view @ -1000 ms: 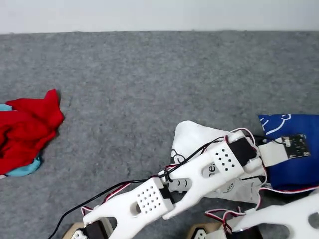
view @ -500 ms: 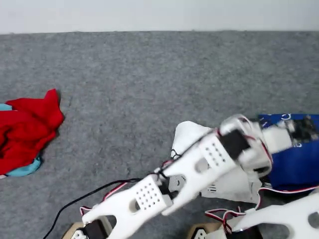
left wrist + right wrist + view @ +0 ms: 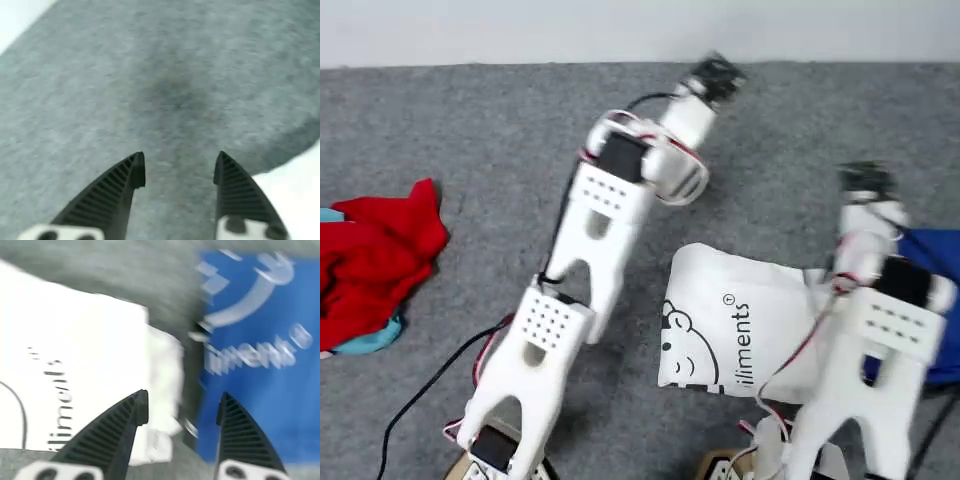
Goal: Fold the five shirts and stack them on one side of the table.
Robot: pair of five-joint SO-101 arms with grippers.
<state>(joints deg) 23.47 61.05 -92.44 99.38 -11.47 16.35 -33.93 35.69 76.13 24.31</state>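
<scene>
A folded white shirt (image 3: 740, 320) with black print lies at the near right of the grey mat. A blue shirt (image 3: 942, 262) with white print lies beside it at the right edge. A crumpled red shirt (image 3: 375, 260) rests on a teal one (image 3: 365, 345) at the left edge. My left gripper (image 3: 180, 170) is open over bare mat, far out near the back of the table (image 3: 705, 85). My right gripper (image 3: 182, 410) is open and empty above the seam between the white shirt (image 3: 75, 355) and the blue shirt (image 3: 250, 350), and stands at the right (image 3: 865, 195).
The grey mat (image 3: 500, 130) covers the table up to a pale wall (image 3: 520, 30) at the back. Black and red cables (image 3: 430, 375) trail from the left arm's base across the near left.
The left arm swung from over the white shirt up to the far middle of the mat, uncovering the shirt. The right arm stretched forward from the near right corner and now reaches between the white and blue shirts.
</scene>
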